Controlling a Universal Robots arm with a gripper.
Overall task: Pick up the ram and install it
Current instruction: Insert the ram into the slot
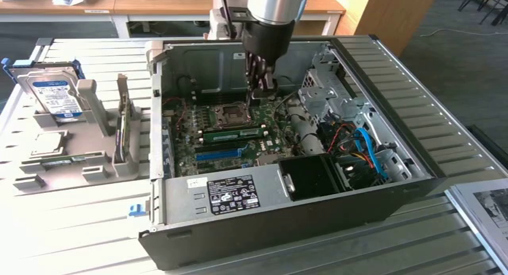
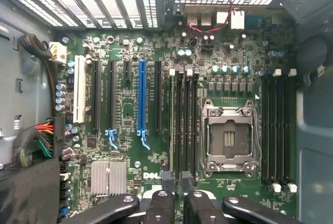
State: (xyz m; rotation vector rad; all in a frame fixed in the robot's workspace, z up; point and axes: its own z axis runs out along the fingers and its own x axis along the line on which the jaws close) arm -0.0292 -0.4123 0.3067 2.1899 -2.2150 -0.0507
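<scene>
Arm [image 1: 274,7]: silver cylindrical link, black wrist section below. Gripper [image 2: 179,203]: glossy black linkage fingers [image 2: 158,208], small silver screws [image 2: 162,194] at pivots.

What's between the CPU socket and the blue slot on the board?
The ram, a green stick lying parallel to the blue slot, sits between it and the CPU socket. The exterior view shows this.
</scene>
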